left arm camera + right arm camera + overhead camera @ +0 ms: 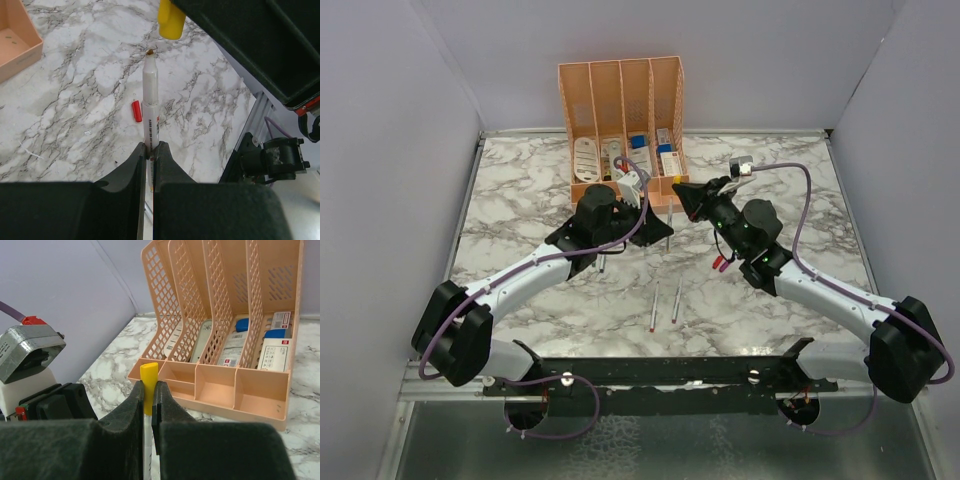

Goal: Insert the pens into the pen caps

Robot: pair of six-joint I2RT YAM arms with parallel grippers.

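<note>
My left gripper [150, 145] is shut on a grey-white pen [150, 95] and holds it above the table, tip pointing away. My right gripper [149, 386] is shut on the yellow cap [148, 377]. In the left wrist view that cap [171, 22] hangs just beyond the pen's tip, with a small gap. In the top view both grippers, left [660, 228] and right [685, 195], meet in front of the organiser, the pen [668, 220] between them. A red cap [136, 111] lies on the marble. A magenta cap [718, 265] lies under the right arm.
The peach organiser [620, 90] stands at the back, its front trays [225, 385] close behind the yellow cap. Two loose pens [653, 305] [678, 300] lie near the front middle, and another [605, 262] by the left arm. Grey walls close off both sides.
</note>
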